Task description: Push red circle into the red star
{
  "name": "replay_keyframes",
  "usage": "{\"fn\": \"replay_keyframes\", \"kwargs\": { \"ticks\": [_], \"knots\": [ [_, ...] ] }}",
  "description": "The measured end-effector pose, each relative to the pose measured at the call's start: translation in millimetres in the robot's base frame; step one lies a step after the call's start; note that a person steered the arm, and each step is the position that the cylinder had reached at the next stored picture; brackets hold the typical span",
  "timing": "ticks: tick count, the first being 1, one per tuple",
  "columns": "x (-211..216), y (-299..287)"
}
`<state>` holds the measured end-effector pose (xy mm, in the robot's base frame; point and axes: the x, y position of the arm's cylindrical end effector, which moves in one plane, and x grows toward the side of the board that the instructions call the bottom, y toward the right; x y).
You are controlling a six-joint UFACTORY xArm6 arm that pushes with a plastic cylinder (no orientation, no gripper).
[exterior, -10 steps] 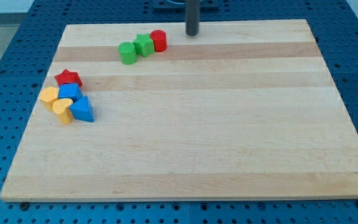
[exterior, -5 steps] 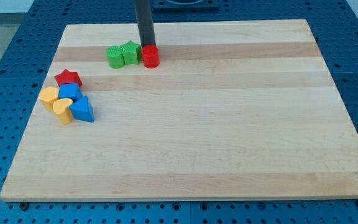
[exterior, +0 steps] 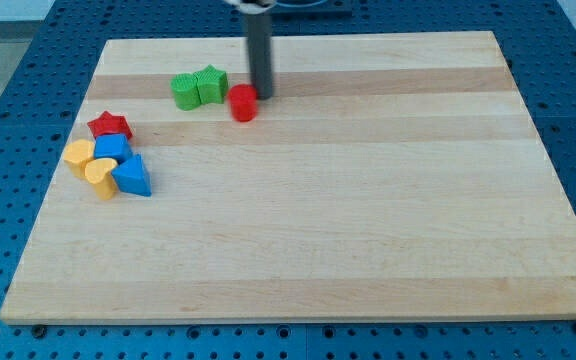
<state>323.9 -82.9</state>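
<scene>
The red circle (exterior: 243,102) lies on the wooden board near the view's top, just right of and below two green blocks. My tip (exterior: 261,96) stands right against the circle's upper right side. The red star (exterior: 109,125) sits far to the left, at the top of a cluster of blocks near the board's left edge. The circle and the star are well apart.
A green round block (exterior: 184,91) and a green star-like block (exterior: 209,84) sit side by side left of the circle. Below the red star lie a blue block (exterior: 113,148), a blue triangle (exterior: 133,177) and two yellow blocks (exterior: 78,156) (exterior: 100,178).
My tip went from the board's top edge down to the circle, then to its right side. The circle slid left and down, off the green blocks, which also shifted left.
</scene>
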Motion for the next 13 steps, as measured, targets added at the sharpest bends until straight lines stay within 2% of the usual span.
{"fn": "replay_keyframes", "kwargs": {
  "ticks": [1, 2, 3, 4, 6, 7, 8, 9, 10, 13],
  "knots": [
    [18, -40],
    [19, -24],
    [20, 15],
    [29, 17],
    [36, -70],
    [36, -48],
    [38, 23],
    [70, 39],
    [76, 0],
    [57, -75]
  ]
}}
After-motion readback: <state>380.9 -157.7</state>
